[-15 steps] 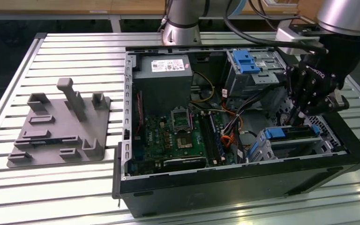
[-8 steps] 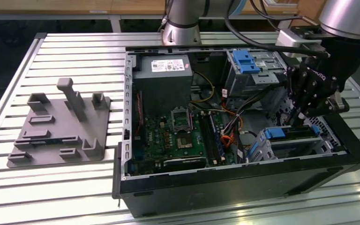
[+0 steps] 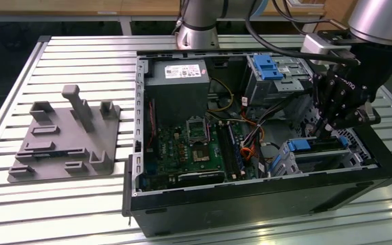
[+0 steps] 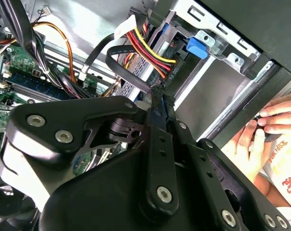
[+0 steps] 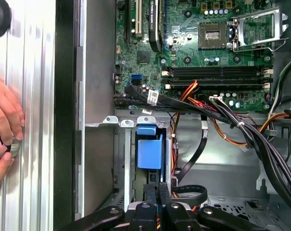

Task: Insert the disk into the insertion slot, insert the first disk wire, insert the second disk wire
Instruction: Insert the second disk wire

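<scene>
The open PC case (image 3: 250, 199) sits on a slatted aluminium table (image 3: 80, 204), with a grey 3D-printed fixture (image 3: 67, 143) close beside the case toward the exterior view's left and wooden desks along the back of the room. The gripper (image 3: 325, 133) hangs inside the case right above the insertion slot (image 3: 318, 161), where the disk (image 3: 298, 145) shows by its blue carrier. In the second wrist view its fingers (image 4: 159, 125) look pinched nearly together beside a black cable (image 4: 121, 65), though whether they actually grip it I can't tell. A person's hand (image 5: 3, 125) rests on the table just outside the case.
</scene>
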You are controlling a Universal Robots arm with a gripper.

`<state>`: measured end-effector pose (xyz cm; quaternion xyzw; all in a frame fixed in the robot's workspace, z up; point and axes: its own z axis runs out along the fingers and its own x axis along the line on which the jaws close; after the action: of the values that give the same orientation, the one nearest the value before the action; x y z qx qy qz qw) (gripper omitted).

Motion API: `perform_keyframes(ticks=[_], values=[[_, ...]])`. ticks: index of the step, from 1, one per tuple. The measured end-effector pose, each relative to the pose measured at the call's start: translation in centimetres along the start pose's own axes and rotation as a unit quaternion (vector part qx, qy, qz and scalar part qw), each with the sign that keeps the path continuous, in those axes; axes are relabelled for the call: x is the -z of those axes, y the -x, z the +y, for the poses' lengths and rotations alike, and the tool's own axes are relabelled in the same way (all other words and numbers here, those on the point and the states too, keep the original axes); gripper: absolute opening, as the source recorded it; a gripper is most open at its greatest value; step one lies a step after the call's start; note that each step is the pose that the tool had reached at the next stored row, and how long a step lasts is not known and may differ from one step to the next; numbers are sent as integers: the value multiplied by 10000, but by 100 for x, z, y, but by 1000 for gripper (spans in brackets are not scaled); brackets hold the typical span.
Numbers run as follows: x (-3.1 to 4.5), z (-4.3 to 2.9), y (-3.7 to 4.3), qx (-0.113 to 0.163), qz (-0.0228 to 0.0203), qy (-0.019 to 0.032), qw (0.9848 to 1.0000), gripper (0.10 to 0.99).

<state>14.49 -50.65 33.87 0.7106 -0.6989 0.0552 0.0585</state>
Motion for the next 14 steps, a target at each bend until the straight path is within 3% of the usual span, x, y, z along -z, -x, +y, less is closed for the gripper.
perform_keyframes(ticks=[14], values=[[-52,-14,-11,3,-1,19,10000,145]])
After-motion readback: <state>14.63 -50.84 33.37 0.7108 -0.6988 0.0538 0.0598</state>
